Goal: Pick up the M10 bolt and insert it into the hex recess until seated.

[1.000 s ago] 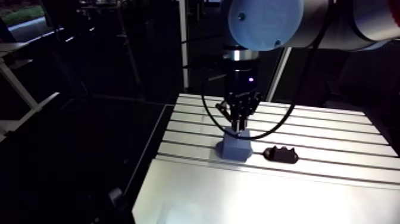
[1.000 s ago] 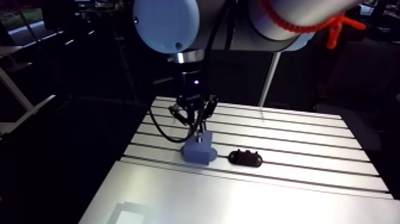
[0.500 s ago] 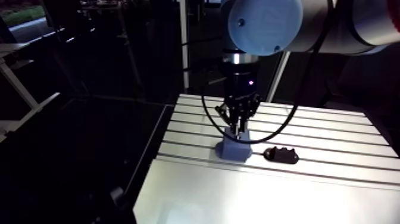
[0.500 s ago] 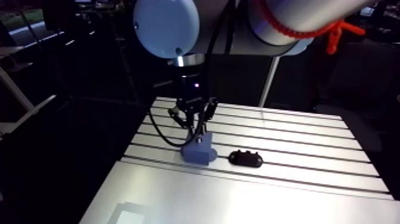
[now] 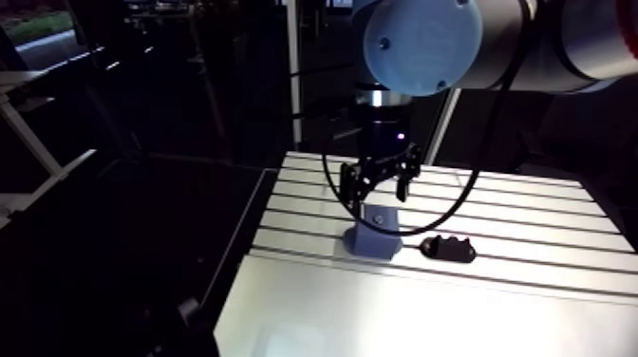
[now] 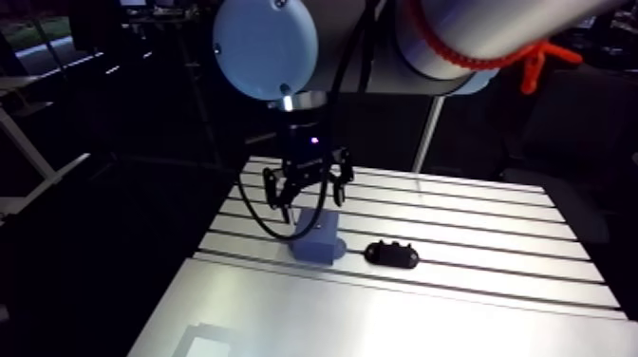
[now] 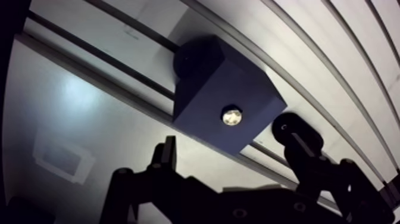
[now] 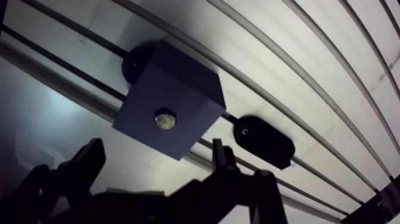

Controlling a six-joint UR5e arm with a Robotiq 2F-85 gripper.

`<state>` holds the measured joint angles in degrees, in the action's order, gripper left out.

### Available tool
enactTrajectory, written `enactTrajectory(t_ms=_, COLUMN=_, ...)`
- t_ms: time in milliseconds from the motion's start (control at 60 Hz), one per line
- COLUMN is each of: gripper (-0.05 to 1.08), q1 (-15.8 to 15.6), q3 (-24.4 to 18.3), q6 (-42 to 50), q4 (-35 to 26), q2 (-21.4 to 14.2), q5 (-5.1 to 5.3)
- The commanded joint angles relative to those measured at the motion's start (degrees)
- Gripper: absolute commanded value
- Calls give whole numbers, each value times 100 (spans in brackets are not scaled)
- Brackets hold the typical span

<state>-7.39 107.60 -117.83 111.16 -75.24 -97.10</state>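
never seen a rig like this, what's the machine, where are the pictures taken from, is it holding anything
It is a robot arm at a slotted metal table. Two pictures come from a camera on the arm, two from one at its wrist, looking past its two fingers. On the table sit a blue block with a shiny bolt in its top, and beside it a small black part. The fingers are spread open above the block and hold nothing.
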Motion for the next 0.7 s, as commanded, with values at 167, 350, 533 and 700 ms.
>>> enactTrajectory(t_ms=167, gripper=0, q1=-6, q3=-112, q6=33, q4=105, q2=-103, q5=109)
enactTrajectory(t_ms=350, gripper=1, q1=18, q3=-450, q6=753, q4=-101, q2=-209, q5=307)
enactTrajectory(t_ms=533, gripper=87, q1=9, q3=-474, q6=2629, q4=-355, q2=-490, q5=362)
enactTrajectory(t_ms=700, gripper=108, q1=-8, q3=-262, q6=3443, q4=-328, q2=-624, q5=356)
